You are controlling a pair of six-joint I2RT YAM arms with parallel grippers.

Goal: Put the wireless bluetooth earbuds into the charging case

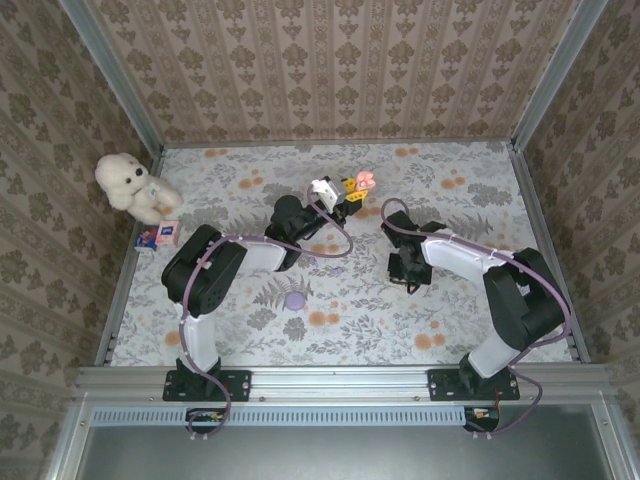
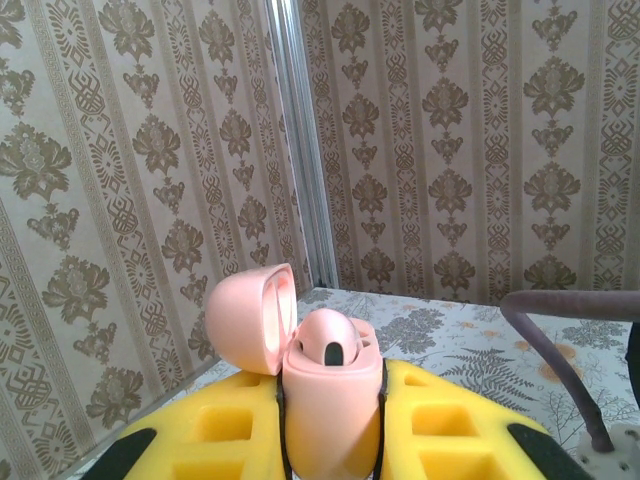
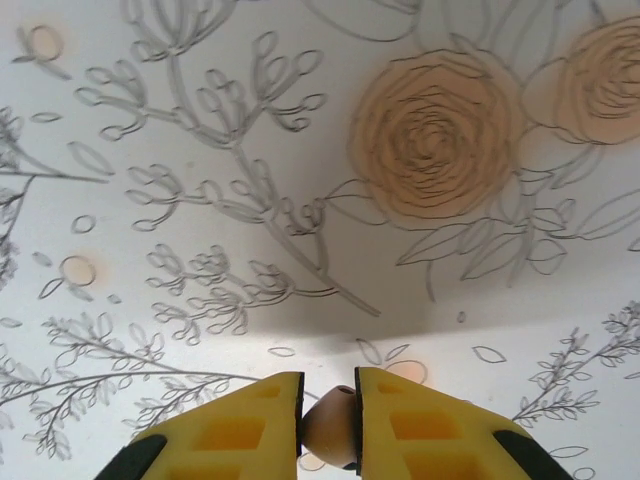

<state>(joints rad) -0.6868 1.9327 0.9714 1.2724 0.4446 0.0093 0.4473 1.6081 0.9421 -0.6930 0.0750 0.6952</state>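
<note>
Floral-cloth desk (image 1: 470, 225) sits within damask-papered walls (image 1: 330, 60), plush bear (image 1: 127, 182) at ten o'clock. Left claw (image 2: 332, 392) grips the open charging case (image 2: 325, 365); right claw (image 3: 330, 405) pinches a pale earbud (image 3: 326, 430).

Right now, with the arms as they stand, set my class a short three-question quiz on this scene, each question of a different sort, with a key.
1. True or false: the pink charging case in the left gripper has its lid open.
2. What sits between the right gripper fingers? A) a lilac disc B) a pale pinkish earbud C) nothing
3. Fill in: the white teddy bear sits at the table's far ____ corner, by the robot's own sides.

Key: 1 true; 2 B; 3 left.
</note>
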